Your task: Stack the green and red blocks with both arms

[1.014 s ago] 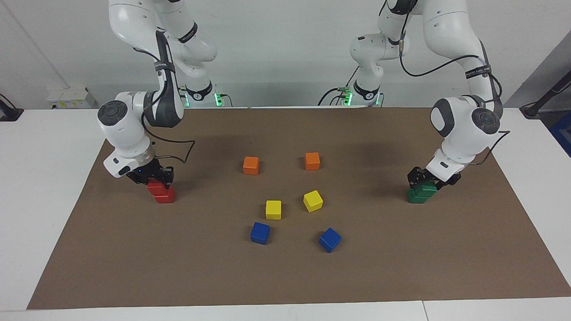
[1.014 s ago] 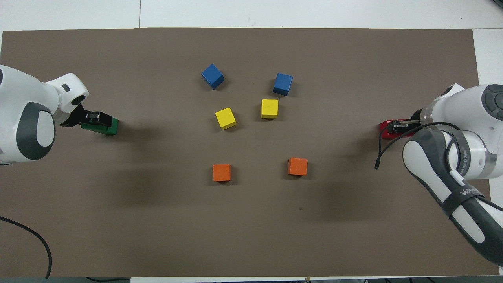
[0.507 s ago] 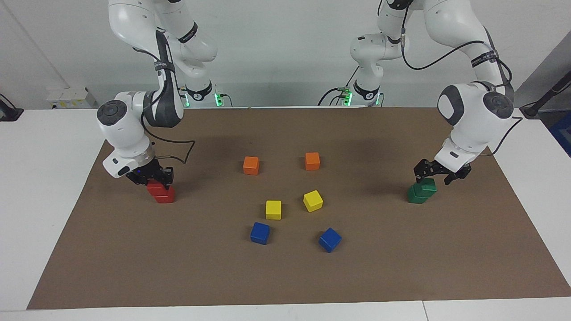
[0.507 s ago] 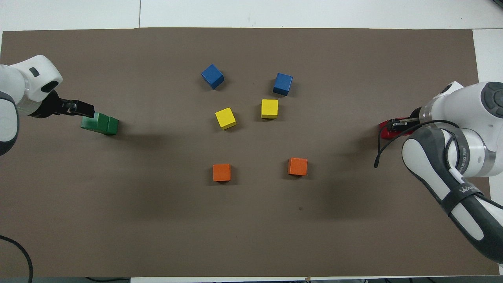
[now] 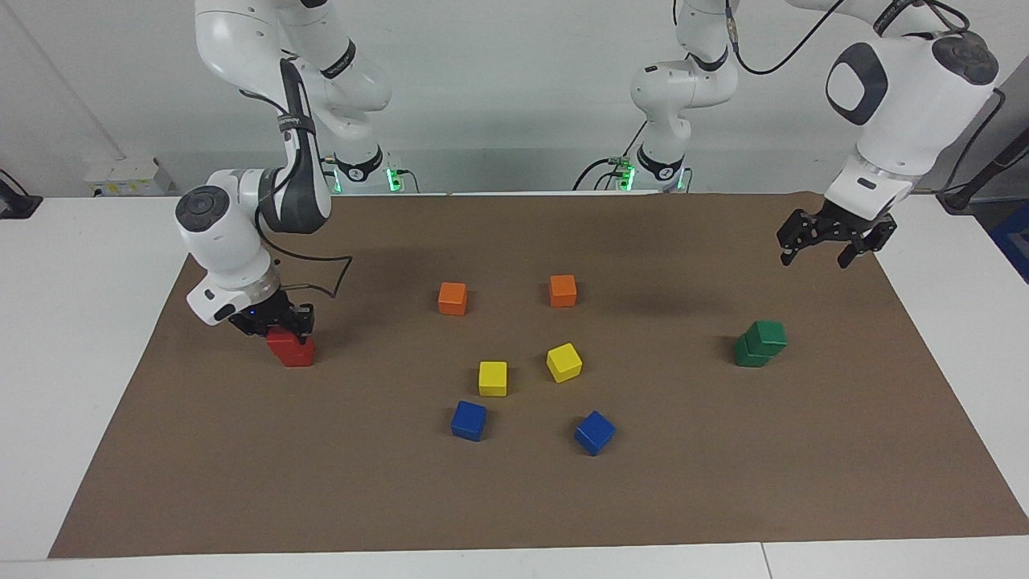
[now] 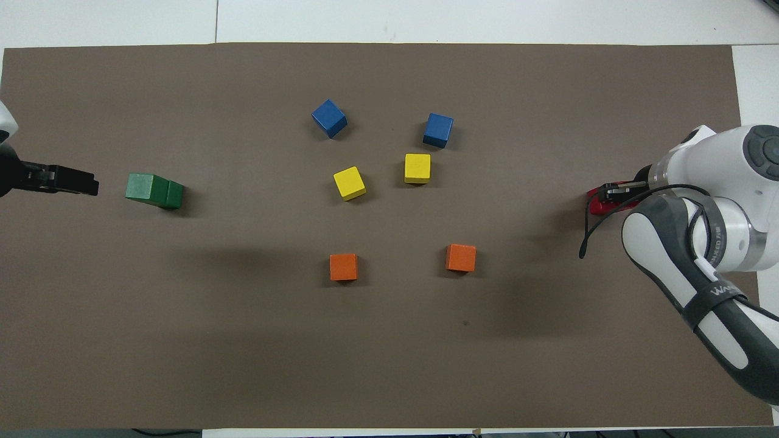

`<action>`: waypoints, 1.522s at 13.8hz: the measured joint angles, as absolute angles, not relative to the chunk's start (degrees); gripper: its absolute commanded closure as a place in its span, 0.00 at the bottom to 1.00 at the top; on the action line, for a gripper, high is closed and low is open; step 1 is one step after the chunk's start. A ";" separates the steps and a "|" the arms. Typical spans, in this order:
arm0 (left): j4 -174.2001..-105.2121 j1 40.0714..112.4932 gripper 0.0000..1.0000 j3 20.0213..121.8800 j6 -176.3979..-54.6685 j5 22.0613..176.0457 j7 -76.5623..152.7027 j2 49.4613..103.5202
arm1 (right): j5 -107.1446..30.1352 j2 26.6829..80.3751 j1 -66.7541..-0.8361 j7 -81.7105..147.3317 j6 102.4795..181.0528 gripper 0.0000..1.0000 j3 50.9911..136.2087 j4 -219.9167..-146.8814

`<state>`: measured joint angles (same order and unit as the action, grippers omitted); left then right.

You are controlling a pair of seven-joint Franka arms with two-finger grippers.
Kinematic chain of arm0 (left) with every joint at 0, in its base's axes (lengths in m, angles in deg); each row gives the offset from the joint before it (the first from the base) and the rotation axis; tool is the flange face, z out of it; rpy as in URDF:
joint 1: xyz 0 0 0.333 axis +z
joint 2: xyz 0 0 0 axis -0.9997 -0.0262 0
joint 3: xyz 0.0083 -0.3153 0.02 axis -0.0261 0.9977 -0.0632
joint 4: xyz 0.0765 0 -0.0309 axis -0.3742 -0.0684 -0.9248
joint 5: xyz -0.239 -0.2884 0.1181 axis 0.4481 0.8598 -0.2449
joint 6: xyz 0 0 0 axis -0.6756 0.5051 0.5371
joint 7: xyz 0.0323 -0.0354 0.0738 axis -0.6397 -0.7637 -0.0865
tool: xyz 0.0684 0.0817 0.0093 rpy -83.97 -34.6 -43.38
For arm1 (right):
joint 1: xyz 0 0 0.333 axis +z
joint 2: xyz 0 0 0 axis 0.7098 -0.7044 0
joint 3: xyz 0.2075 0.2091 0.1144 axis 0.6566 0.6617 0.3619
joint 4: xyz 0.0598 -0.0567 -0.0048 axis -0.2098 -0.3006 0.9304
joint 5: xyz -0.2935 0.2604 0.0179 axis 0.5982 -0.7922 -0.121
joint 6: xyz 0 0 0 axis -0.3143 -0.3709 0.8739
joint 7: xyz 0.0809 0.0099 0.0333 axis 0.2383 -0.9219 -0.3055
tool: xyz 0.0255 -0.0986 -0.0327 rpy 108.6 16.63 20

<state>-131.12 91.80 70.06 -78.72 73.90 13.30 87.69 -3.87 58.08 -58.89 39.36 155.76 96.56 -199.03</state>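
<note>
Two green blocks point(image 5: 760, 344) stacked at right of the facing view, left gripper point(image 5: 828, 243) raised above them with fingers apart, red blocks point(image 5: 291, 347) stacked at left, right gripper point(image 5: 273, 322) on the upper one, finger state indeterminate, brown mat point(image 5: 514, 498) beneath.

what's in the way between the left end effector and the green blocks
Nothing visible. The left end effector is open in the air above the mat, and the green blocks sit stacked with only bare mat around them. The other cubes lie toward the middle of the table.
</note>
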 measured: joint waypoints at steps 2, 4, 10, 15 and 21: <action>-131.14 91.80 0.00 70.06 -77.47 73.90 14.87 88.33 | -3.87 57.97 -58.89 39.36 155.76 0.09 96.56 -198.88; -131.44 91.78 0.00 70.08 -77.36 73.91 15.18 88.32 | -3.87 57.75 -58.89 39.36 155.76 0.00 96.56 -198.63; -131.34 91.31 0.00 69.72 -76.74 74.04 17.25 88.32 | -3.87 57.64 -58.87 39.47 154.45 0.00 96.56 -197.89; -127.38 89.53 0.00 70.66 -74.57 74.10 21.49 88.00 | -3.89 58.27 -58.46 40.65 147.98 0.00 97.34 -191.79; -124.93 87.23 0.00 73.83 -72.14 72.85 28.42 86.86 | -3.91 68.58 -58.30 41.37 133.72 0.00 100.74 -183.70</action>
<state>-124.93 87.23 73.83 -72.14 72.85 28.42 86.86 -3.91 68.58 -58.30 41.37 133.72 100.74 -183.70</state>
